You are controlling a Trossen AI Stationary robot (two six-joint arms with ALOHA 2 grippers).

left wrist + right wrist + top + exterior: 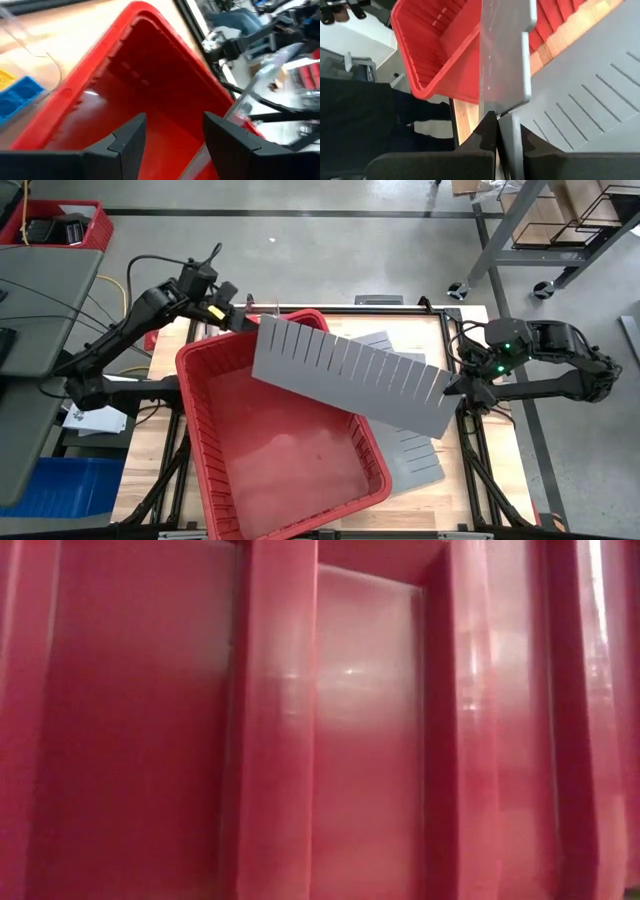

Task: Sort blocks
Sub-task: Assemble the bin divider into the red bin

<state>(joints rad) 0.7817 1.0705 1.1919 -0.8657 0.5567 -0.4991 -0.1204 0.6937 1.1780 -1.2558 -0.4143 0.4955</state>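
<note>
Past the bin's outer wall, blue blocks [20, 92] and a yellow block [5, 79] lie on the wood beside a clear curved sheet; the high view hides them. The big red bin [290, 460] stands on the table's left half. A grey slotted divider sheet [350, 375] is held slanted above the bin's far right rim. My right gripper [455, 387] is shut on its right end. My left gripper [243, 320] hovers open over the bin's far left corner, with the bin's inside showing between its fingers [131, 142]. The bin's wall fills the low view. My right gripper pinches the divider sheet's right end [496, 111] between its two fingers, coming from the table's right side and slanting down. The sheet is tilted in the hold. Its left part is up in the air above the bin, and its right end is lifted off the table.
A second grey slotted sheet [412, 452] lies flat on the wooden table [455, 480], partly under the bin. Off the table stand a red basket [60, 225] at the far left, a blue bin [70, 485] at the near left and a metal rack [540, 240] at the far right.
</note>
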